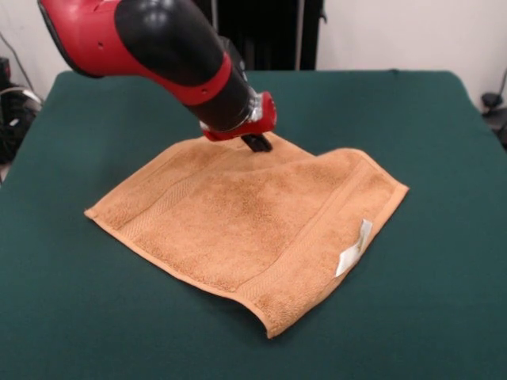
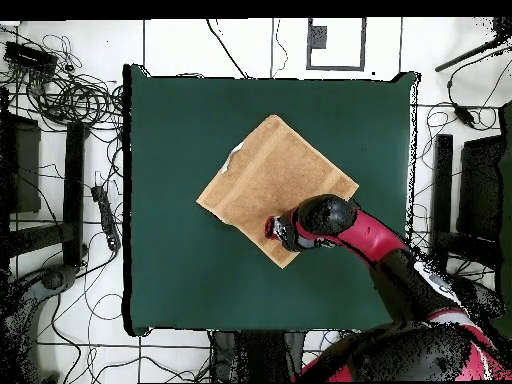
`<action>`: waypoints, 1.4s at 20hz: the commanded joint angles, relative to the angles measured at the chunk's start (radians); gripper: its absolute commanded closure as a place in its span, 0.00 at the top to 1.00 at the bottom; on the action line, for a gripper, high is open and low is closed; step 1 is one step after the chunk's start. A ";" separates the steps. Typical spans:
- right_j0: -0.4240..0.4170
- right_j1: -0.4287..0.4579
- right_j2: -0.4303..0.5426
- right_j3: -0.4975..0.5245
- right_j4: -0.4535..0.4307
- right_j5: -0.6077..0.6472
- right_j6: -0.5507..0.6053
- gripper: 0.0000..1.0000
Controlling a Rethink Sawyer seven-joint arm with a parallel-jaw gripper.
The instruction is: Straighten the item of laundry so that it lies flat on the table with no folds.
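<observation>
The orange-tan towel [image 1: 238, 214] lies spread on the green table [image 1: 444, 309], turned at an angle to the table's edges. Its white label [image 1: 353, 247] sits on the right-hand border band. The near corner curls up slightly, and a shallow crease runs in from the far edge next to the gripper. My gripper [image 1: 257, 142] is above the towel's far edge, and its dark tip hovers over the cloth. In the overhead view the towel [image 2: 275, 175] is a diamond at the middle of the table [image 2: 170, 250], with my gripper [image 2: 272, 228] near the corner closest to the robot's base.
Wide bare green cloth surrounds the towel on all sides. My red and black arm [image 1: 158, 39] reaches in from the upper left. Cables and dark equipment [image 2: 70, 110] lie on the floor beyond the table's edges.
</observation>
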 commanded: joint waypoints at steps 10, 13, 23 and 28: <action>0.043 0.094 0.013 0.033 -0.130 -0.090 -0.033 0.00; 0.042 0.084 0.004 0.052 -0.129 -0.074 -0.026 1.00; -0.020 0.020 -0.022 0.232 -0.208 -0.193 -0.017 1.00; -0.020 -0.009 -0.029 0.262 -0.265 -0.207 -0.020 1.00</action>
